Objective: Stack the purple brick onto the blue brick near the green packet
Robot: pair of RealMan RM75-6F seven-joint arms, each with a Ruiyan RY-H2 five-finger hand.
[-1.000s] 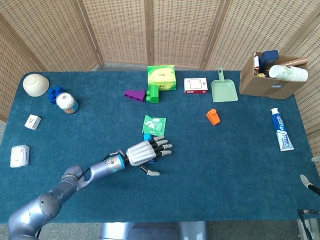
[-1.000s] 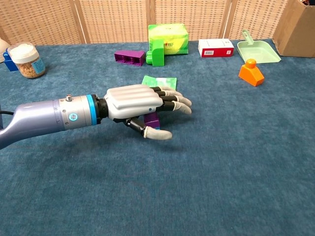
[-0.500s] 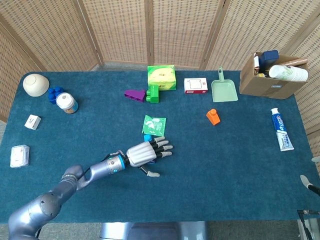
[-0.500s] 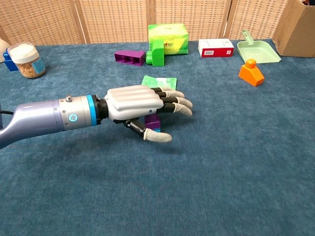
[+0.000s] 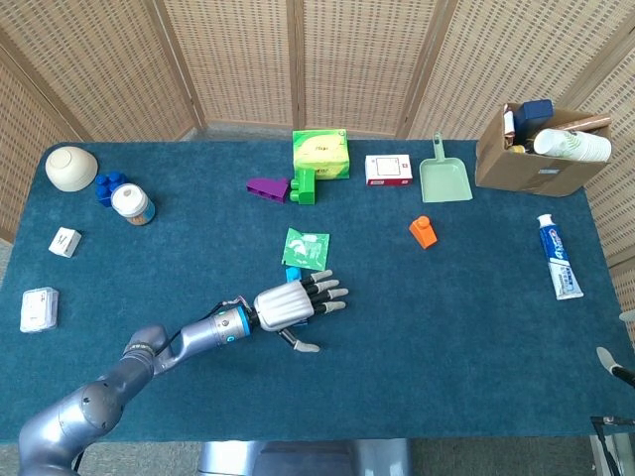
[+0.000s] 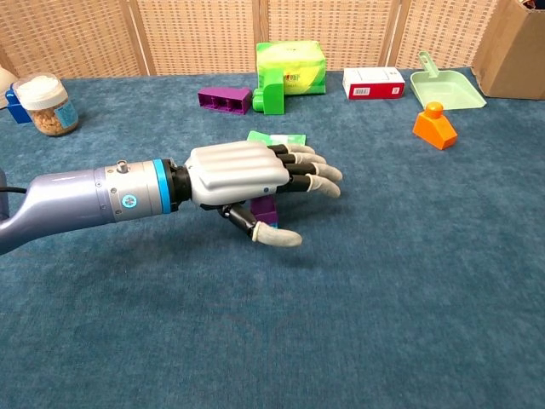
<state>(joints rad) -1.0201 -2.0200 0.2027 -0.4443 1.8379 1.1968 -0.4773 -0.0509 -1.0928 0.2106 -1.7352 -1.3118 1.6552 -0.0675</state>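
Now the left hand hovers palm down over the middle of the desk, fingers stretched forward and apart, thumb reaching out below them; it holds nothing. Compared with one second earlier, the hand has slid slightly toward the robot's right and forward, so that in the chest view its fingertips now reach further right and cover more of the green packet, of which only the far edge shows above the knuckles. In the head view the green packet lies flat just beyond the hand. The purple brick sits on the blue brick directly under the palm, partly seen between the thumb and the hand's underside in the chest view; the fingers do not close on it. The blue brick shows in the head view as a small patch at the hand's far edge, touching or just beside the packet's near corner. At the far side of the desk, unchanged, stand a second purple piece, a green brick and a green box. The right hand appears partly at the right edge of the head view.
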